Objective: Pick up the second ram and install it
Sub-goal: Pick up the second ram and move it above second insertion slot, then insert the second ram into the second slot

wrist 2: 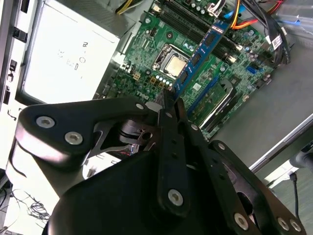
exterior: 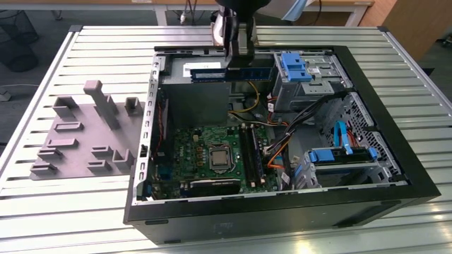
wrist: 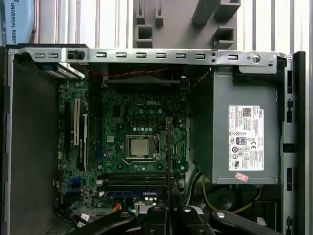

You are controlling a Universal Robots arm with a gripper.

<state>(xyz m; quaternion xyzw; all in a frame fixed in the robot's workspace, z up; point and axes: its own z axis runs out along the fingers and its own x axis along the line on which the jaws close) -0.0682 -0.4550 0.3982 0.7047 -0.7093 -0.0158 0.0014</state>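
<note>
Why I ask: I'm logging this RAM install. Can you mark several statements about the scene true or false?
1. The hand is shut on the second ram. True.
2. The second ram is seated in a slot on the motherboard. False: the hand holds it clear of the motherboard.
3. The grey fixture lies inside the computer case. False: it lies on the table, at the exterior view's left of the computer case.
4. The computer case is open, exposing the motherboard. True.
</note>
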